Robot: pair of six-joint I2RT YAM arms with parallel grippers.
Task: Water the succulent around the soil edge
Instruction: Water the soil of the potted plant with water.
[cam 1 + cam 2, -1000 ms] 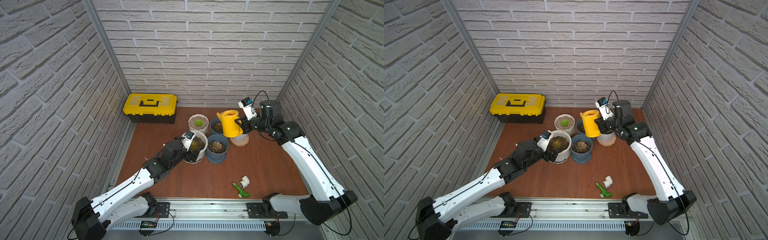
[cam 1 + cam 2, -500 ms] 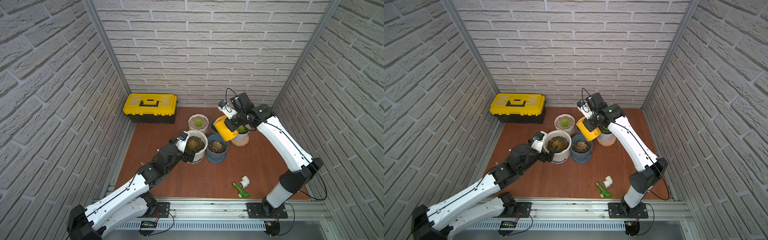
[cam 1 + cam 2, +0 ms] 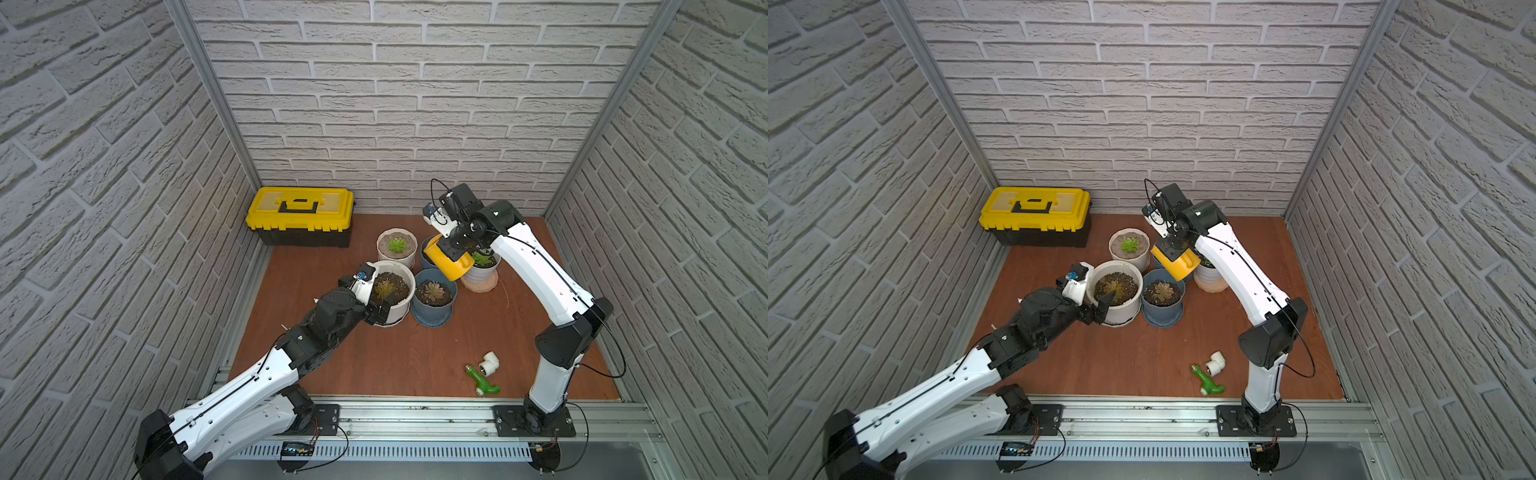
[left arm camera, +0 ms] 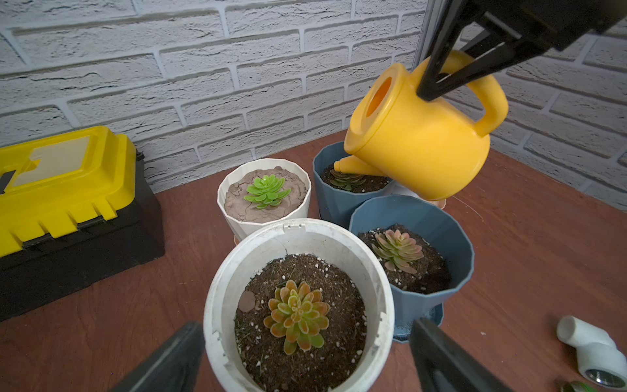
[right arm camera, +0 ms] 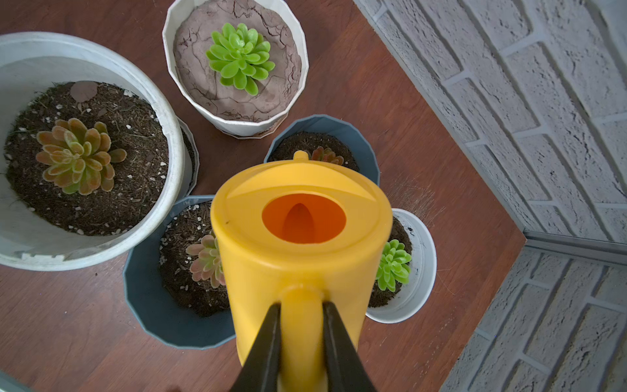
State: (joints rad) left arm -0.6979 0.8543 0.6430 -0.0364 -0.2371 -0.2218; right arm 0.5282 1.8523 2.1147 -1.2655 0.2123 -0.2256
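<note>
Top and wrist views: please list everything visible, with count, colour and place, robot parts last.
toolbox: 1, yellow lid on black base, back left by the wall
wide white pot: 1, white, mid-table; dark soil edge ringing an orange-green succulent
ribbed white pot: 1, white, behind it
blue pots: 2, blue, one right of the wide white pot, the other behind that
small white pot: 1, white, right end of the cluster
watering can: 1, yellow, held in the air, tilted, spout over the rear blue pot
pipe elbow: 1, white, front right
fitting: 1, green, beside it
table: 1, brown
left gripper: open, jaws raised at the front left of the wide white pot
right gripper: shut on the watering can's handle
</note>
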